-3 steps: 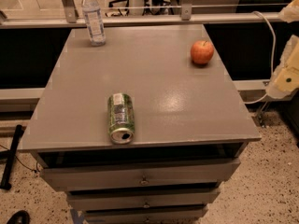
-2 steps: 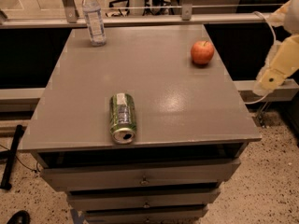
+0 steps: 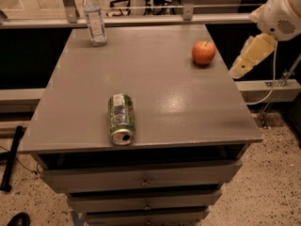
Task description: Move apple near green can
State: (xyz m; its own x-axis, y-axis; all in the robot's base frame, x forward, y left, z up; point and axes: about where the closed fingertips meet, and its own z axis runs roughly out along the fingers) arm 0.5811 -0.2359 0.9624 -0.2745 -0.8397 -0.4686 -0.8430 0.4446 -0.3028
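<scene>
The red-orange apple (image 3: 203,52) stands upright near the far right edge of the grey table (image 3: 160,93). The green can (image 3: 121,118) lies on its side near the front edge, left of centre, with its silver top facing the front. My gripper (image 3: 242,66) hangs off the table's right side, just right of the apple and apart from it, pointing down and to the left. The white arm (image 3: 282,13) reaches in from the upper right corner.
A clear plastic water bottle (image 3: 95,18) stands at the far left corner of the table. Drawers (image 3: 141,180) sit under the tabletop. A rail (image 3: 141,18) runs behind the table. A cable (image 3: 270,86) hangs at the right.
The arm has lowered and moved left, bringing the gripper closer to the apple. The apple, can and bottle have not moved.
</scene>
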